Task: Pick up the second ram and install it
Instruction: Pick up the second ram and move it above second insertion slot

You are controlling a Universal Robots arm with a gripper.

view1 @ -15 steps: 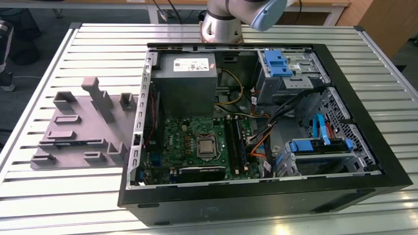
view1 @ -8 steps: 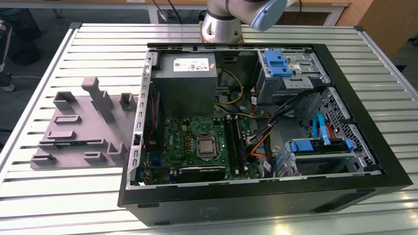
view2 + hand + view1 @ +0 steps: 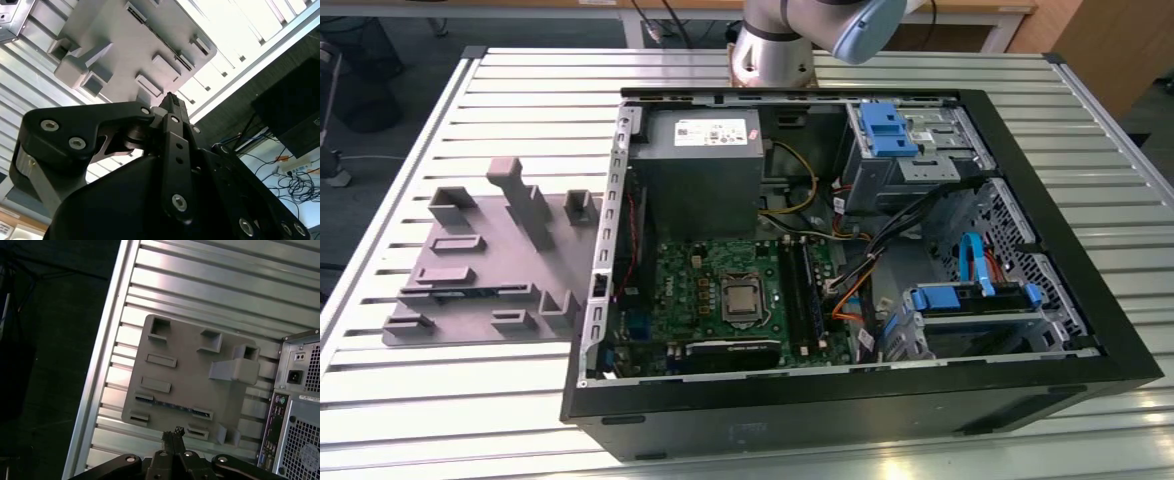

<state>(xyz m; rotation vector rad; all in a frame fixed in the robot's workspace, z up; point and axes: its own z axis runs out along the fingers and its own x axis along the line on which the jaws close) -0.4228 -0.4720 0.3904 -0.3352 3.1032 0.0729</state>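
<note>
On the slatted metal surface (image 3: 520,70), toward the edge at the exterior view's left, lies a flat grey holder (image 3: 480,270) with raised blocks and pockets. The second ram (image 3: 464,292) stands on its long edge in a narrow slot of this holder, along the holder's side that faces the surface's near edge in the exterior view. In the first wrist view it shows as a thin blue-green strip (image 3: 172,406) running between two small end blocks. Nothing touches it and it has not been lifted.

An open computer case (image 3: 1067,350) fills the middle of the surface and reaches toward the edge at the exterior view's right, just beside the holder. Inside it are the green motherboard (image 3: 694,290), a grey power supply (image 3: 700,150) and blue-tabbed drive cages (image 3: 901,130). The arm (image 3: 781,40) rises at the surface's far edge.

In both wrist views the tool (image 3: 173,434) is narrow: its two black fingers (image 3: 175,107) are pressed together at the tips with nothing between them. It hangs in the air, well apart from the holder, and its tips point toward the holder's side where the ram's slot is. The case's rear panel (image 3: 295,405) shows beside the holder in the first wrist view.
</note>
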